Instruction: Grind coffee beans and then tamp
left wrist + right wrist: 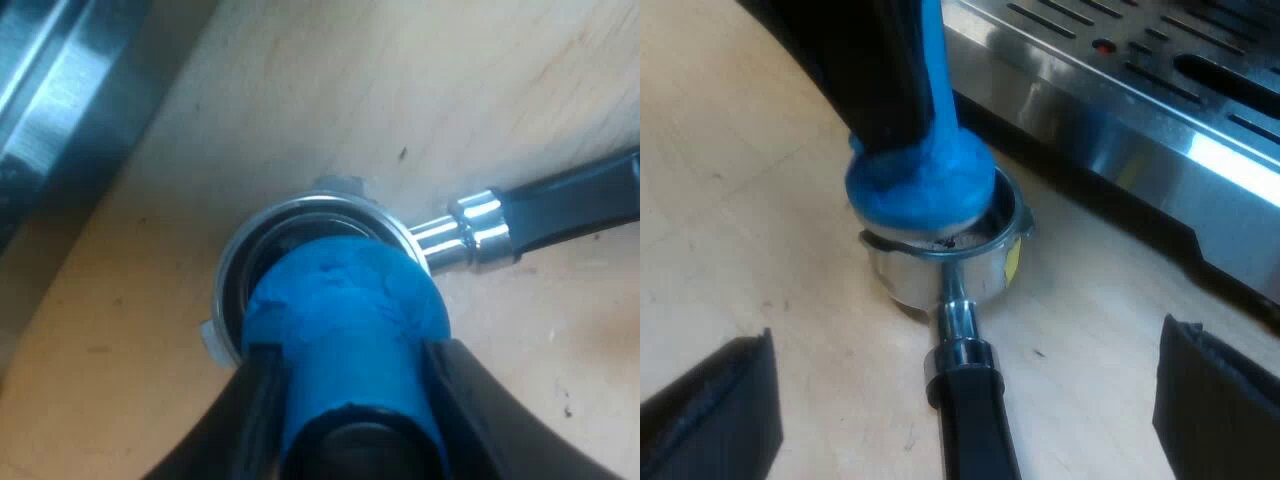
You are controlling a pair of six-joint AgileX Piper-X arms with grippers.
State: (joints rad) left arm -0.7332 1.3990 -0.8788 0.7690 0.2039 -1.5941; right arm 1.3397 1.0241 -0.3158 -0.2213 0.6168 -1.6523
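Observation:
The blue tamper [340, 320] is clamped between the black fingers of my left gripper [355, 400]. Its round base is held over the mouth of the metal holder [300, 212], covering most of the basket. The holder [940, 270] stands on the wooden table with its dark handle [970, 410] lying flat. From the right wrist view the tamper [920, 185] is slightly off-centre over the rim, and dark grounds show in the gap. My right gripper [965, 395] is open; its fingers stand wide on either side of the handle and do not touch it.
The espresso machine's steel base and drip grate [1120, 110] stand close behind the holder. An edge of the machine [60, 90] also runs beside the wooden table [400, 90].

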